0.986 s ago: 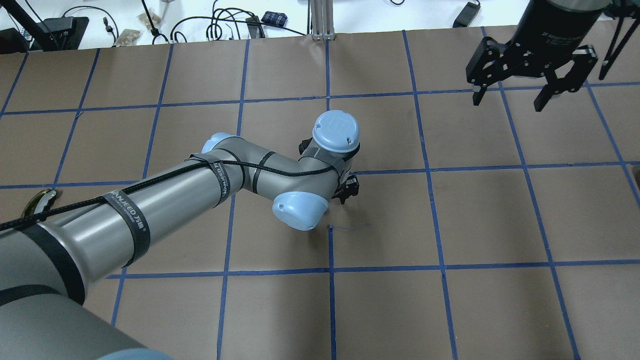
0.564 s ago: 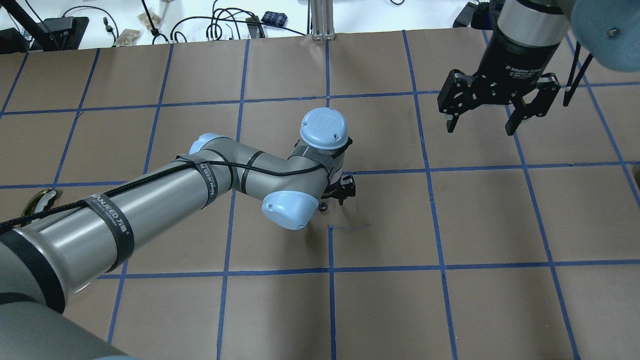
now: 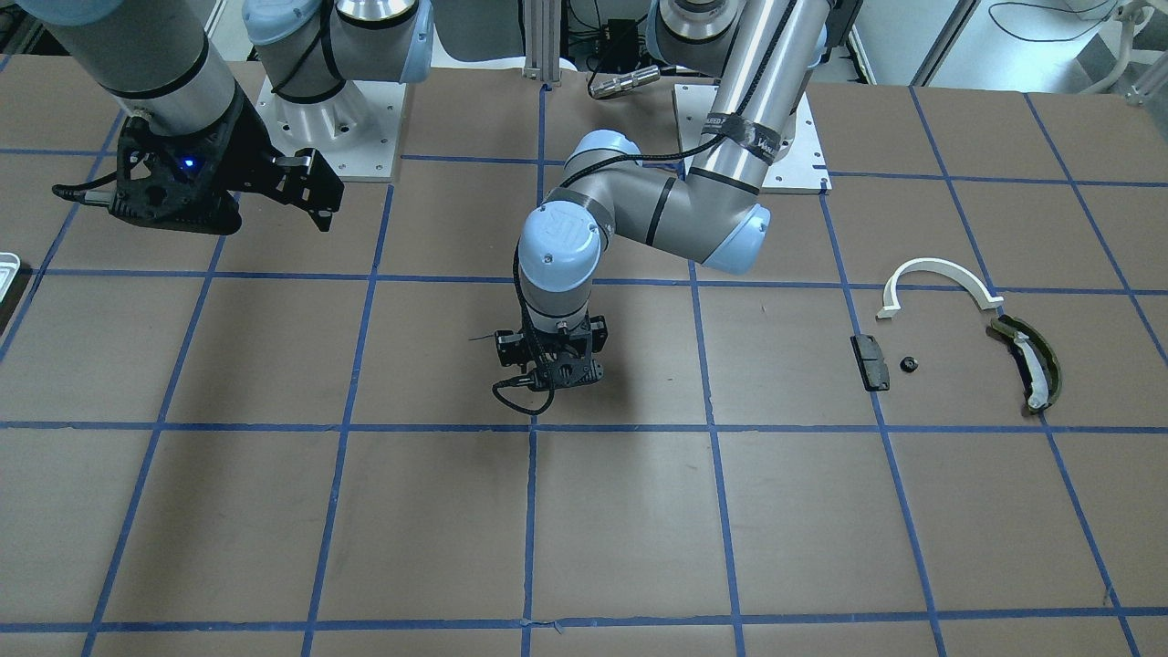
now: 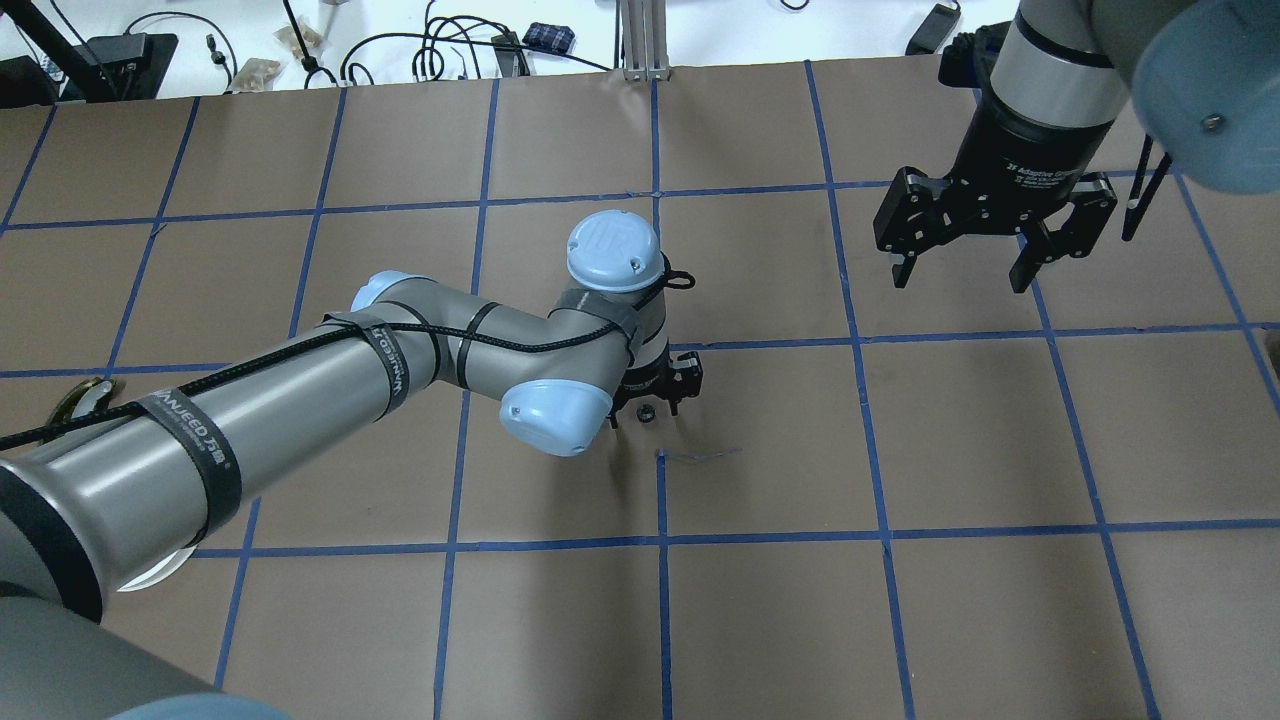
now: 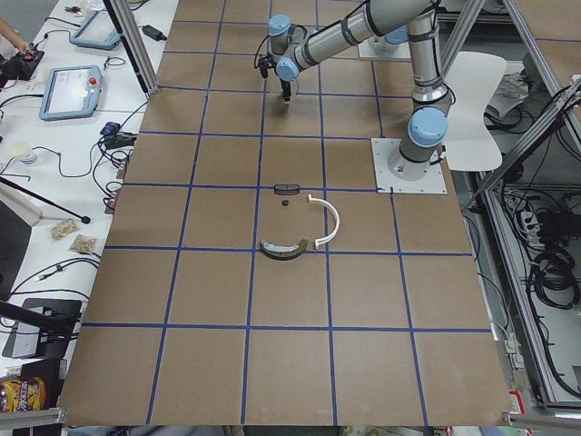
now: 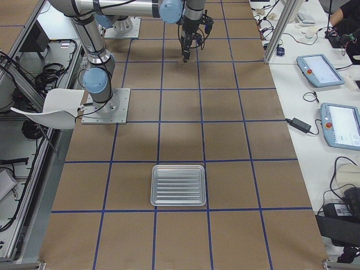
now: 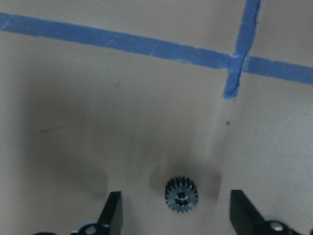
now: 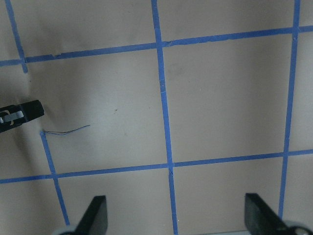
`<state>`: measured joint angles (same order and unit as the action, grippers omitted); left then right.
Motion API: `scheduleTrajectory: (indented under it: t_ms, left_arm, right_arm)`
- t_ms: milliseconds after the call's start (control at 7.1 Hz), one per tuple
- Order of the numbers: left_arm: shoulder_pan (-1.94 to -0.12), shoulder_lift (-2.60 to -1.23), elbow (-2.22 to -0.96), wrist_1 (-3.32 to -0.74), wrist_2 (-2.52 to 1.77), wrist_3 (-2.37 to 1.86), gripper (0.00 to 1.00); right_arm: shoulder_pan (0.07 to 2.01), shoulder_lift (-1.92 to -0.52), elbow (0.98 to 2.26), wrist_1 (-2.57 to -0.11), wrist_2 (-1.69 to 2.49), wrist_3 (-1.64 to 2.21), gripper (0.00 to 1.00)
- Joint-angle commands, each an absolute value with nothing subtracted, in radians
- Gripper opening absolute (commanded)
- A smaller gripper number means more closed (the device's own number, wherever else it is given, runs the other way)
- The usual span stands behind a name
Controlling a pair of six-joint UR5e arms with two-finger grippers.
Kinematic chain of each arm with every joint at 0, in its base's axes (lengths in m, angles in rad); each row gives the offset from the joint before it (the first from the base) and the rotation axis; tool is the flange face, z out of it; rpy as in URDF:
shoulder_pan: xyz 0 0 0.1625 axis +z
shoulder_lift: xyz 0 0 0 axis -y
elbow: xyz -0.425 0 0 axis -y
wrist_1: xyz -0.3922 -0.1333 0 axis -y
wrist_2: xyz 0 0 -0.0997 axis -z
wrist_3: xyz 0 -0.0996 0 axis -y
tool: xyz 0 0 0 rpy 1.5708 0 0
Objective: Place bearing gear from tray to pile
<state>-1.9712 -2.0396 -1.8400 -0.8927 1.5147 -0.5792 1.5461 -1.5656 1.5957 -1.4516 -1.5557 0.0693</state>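
A small black bearing gear (image 7: pixel 181 194) lies flat on the brown paper, between the fingers of my left gripper (image 7: pixel 178 215) and touching neither. That gripper (image 4: pixel 655 400) is open and points straight down over the gear (image 4: pixel 646 411) near the table's middle. My right gripper (image 4: pixel 960 265) is open and empty, high at the far right. The tray (image 6: pixel 178 184) is a ribbed silver one; in the front view only a sliver of it (image 3: pixel 7 269) shows. The pile holds a white arc (image 3: pixel 940 274), an olive shoe (image 3: pixel 1031 360), a black pad (image 3: pixel 870 361) and a small dark part (image 3: pixel 908 364).
The table is brown paper with a blue tape grid (image 4: pixel 660 540). A thin loose wire (image 4: pixel 705 455) lies just beside the gear. Cables and boxes (image 4: pixel 450 50) sit beyond the far edge. The left arm's wrist (image 4: pixel 555 415) hangs low over the middle.
My left gripper has shifted left and the gear now shows on the paper below it. My right gripper has come down and inward from the far right corner.
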Motion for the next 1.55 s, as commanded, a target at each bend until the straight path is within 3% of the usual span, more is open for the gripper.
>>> scheduleTrajectory:
  t_ms: [0, 282, 423, 564, 986, 1409]
  left_arm:
    - [-1.97, -2.042, -1.83, -0.887, 1.514, -0.575, 0.39]
    - [-1.97, -2.057, -1.833, -0.874, 1.52, -0.575, 0.3]
    - [-1.968, -2.056, -1.835, -0.873, 1.519, -0.578, 0.2]
    - [-1.95, -2.037, -1.83, -0.876, 1.511, -0.581, 0.0]
    - [-1.815, -1.916, -1.839, -1.019, 1.515, -0.428, 0.0]
    - [-1.4, -1.83, -1.836, -1.146, 1.546, 0.139, 0.0]
  right_arm:
    - [1.545, -1.565, 1.595, -1.457, -1.554, 0.072, 1.0]
    - [1.545, -1.565, 1.595, -1.463, -1.555, 0.068, 1.0]
    - [1.545, -1.565, 1.597, -1.462, -1.555, 0.061, 1.0]
    - [1.545, -1.566, 1.598, -1.462, -1.551, 0.063, 1.0]
    - [1.545, -1.565, 1.598, -1.462, -1.552, 0.061, 1.0]
    - [1.545, -1.565, 1.597, -1.462, -1.554, 0.06, 1.0]
